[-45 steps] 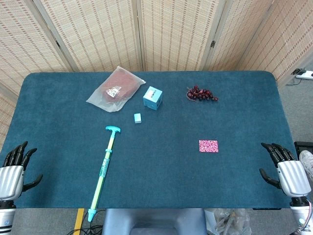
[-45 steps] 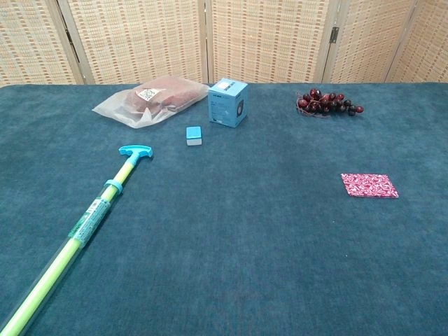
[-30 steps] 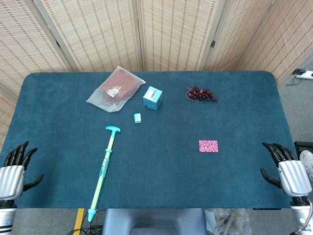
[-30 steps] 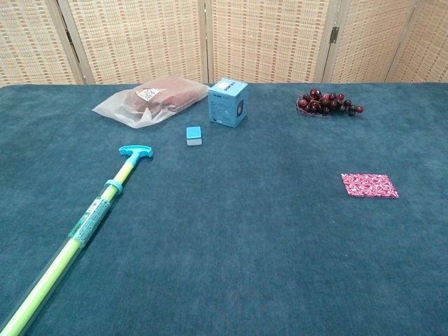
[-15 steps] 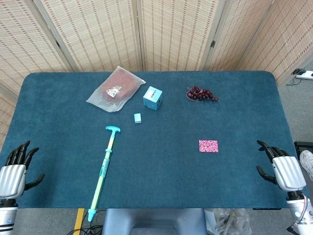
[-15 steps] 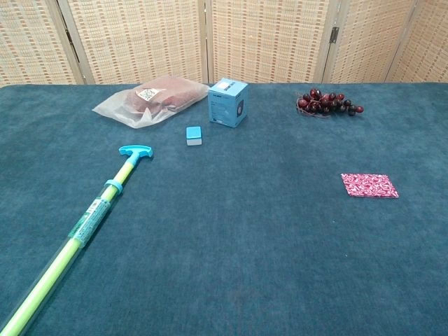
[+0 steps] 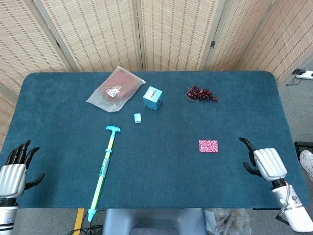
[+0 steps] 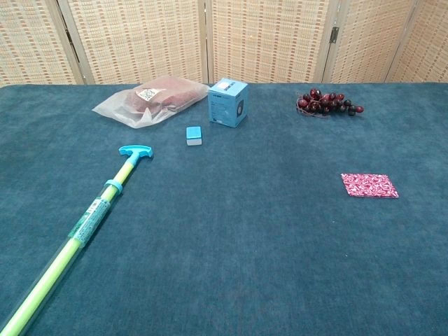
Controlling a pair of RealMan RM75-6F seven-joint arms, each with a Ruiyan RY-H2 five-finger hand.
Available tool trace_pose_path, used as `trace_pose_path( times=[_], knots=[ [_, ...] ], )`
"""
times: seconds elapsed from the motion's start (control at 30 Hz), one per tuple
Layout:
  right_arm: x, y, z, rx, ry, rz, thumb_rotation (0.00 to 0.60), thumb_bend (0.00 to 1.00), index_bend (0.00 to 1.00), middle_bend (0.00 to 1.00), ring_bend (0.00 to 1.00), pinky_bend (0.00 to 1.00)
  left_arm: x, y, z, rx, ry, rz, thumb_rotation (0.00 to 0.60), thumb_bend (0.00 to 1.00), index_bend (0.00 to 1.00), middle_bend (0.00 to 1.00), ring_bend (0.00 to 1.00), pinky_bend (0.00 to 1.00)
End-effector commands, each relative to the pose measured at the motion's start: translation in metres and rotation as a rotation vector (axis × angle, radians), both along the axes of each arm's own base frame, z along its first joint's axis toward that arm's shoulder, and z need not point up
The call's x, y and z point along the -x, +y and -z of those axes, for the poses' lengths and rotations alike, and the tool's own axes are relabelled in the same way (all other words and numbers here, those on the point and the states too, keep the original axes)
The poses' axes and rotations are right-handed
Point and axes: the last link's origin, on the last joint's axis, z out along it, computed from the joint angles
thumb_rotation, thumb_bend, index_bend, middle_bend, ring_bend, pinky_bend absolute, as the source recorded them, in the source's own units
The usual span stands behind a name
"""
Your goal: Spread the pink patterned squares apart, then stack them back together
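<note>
Since the earlier frames, the right hand [image 7: 264, 163] has come in over the tabletop [image 7: 161, 186] edge toward the pink patterned squares [image 7: 208, 146]; the left hand [image 7: 13, 171] has stayed at the near left corner.

From the head view, the right hand hangs with fingers half curled and holds nothing, near the squares but apart from them. The left hand is spread and likewise empty. The squares lie in one stack, right of centre. A green and blue pole [image 7: 103, 169] lies lengthwise on the left, with a small blue block [image 7: 138, 117], a blue box [image 7: 152, 97], a plastic bag [image 7: 113, 89] and grapes [image 7: 200, 94] beyond.

From the chest view, neither hand shows. The squares [image 8: 369, 185] rest flat at the right, well apart from the pole [image 8: 84, 227].
</note>
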Motion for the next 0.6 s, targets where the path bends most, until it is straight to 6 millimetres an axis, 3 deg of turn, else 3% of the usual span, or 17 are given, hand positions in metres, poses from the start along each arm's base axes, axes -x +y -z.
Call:
trace_pose_path(
  times=[0.03,0.13,0.27,0.6],
  knots=[
    [-0.005,-0.014,0.01,-0.056,0.011,0.028,0.6,0.45,0.12,0.89,0.98,1.0,0.001,0.0,0.0,0.001,0.0,-0.002,0.6,0.26,0.19,0.05,0.05,0.13],
    [-0.008,-0.023,0.02,-0.098,0.007,0.044,0.6,0.58,0.12,0.93,1.0,1.0,0.001,-0.001,0.001,0.003,-0.001,-0.005,0.6,0.26,0.19,0.05,0.05,0.13],
    [-0.011,-0.034,0.035,-0.157,0.007,0.06,0.6,0.68,0.12,0.96,1.0,1.0,0.002,-0.002,0.0,0.002,-0.003,-0.008,0.6,0.26,0.19,0.05,0.05,0.13],
    [-0.013,-0.054,0.067,-0.301,0.046,0.109,0.6,0.73,0.12,0.97,1.0,1.0,0.005,-0.005,0.001,0.005,-0.007,-0.018,0.6,0.26,0.19,0.05,0.05,0.13]
  ],
)
